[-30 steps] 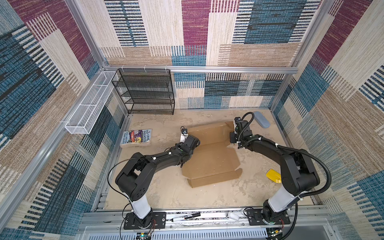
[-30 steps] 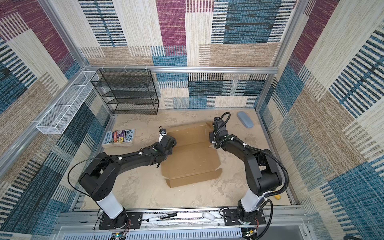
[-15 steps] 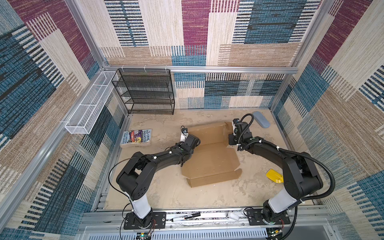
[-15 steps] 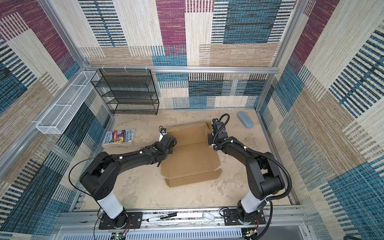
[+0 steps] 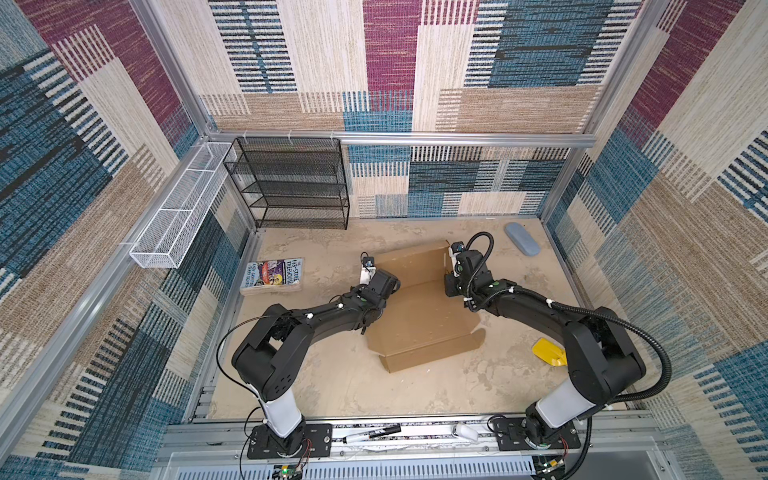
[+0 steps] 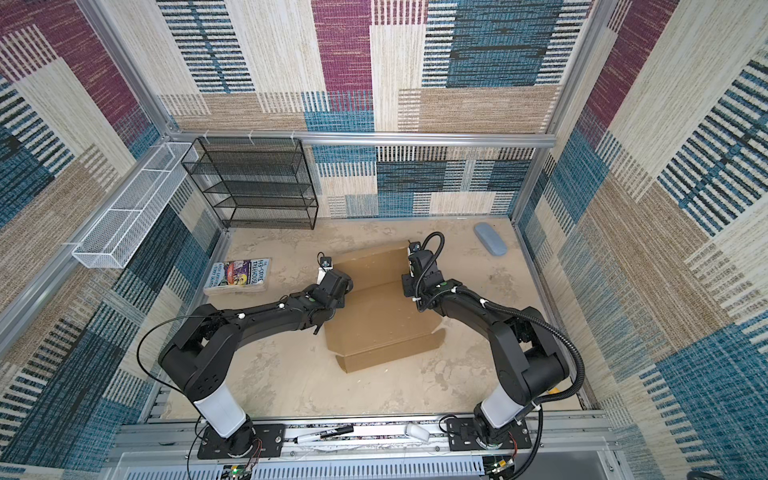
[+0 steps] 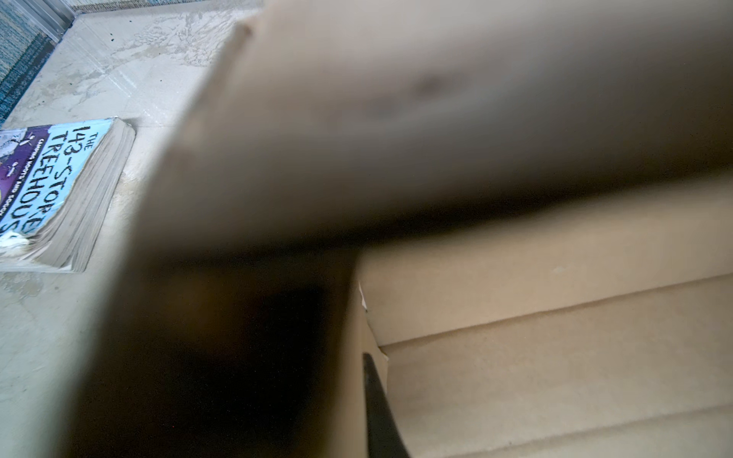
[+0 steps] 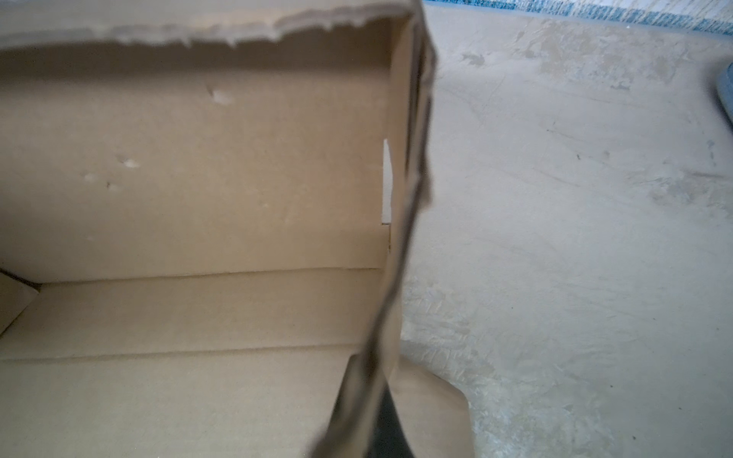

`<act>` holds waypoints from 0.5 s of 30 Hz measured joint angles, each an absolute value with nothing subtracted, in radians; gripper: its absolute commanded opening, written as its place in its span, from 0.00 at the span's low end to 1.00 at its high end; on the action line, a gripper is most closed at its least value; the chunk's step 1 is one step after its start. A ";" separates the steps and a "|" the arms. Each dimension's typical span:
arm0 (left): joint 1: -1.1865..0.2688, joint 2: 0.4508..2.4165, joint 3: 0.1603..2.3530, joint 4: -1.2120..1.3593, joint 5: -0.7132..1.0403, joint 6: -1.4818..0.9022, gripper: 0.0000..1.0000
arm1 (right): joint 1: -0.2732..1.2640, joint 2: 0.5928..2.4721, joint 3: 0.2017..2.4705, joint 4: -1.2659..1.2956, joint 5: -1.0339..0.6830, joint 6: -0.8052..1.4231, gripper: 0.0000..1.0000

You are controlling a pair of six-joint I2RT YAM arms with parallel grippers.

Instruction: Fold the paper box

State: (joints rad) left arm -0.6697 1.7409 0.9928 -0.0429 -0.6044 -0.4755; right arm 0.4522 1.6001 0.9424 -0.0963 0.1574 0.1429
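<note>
Enclosure walls (image 5: 390, 62) all clad in woven patchwork panels: blue, maroon, beige, tan stripes. Aluminium frame rail (image 5: 457, 139) runs across the back. Black mesh shelf rack (image 5: 291, 183) upper centre-left of frame, against back wall. White wire basket (image 5: 178, 208) hangs along left wall. Counter (image 5: 340, 374) beige, mottled, scuffed. Light even, shadows soft.

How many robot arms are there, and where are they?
2. The left arm reaches to the left edge of the paper box. The right arm reaches to its right edge. No others show; none seem hidden.
</note>
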 measured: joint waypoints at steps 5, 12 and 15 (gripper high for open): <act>-0.670 1.739 0.976 -0.012 -0.617 -0.475 0.00 | 0.459 1.594 0.891 -0.042 0.170 0.165 0.00; -0.670 1.739 0.957 0.023 -0.624 -0.475 0.00 | 0.464 1.570 0.829 -0.012 0.180 0.195 0.01; -0.670 1.739 0.952 0.033 -0.625 -0.475 0.00 | 0.464 1.566 0.811 0.000 0.179 0.211 0.01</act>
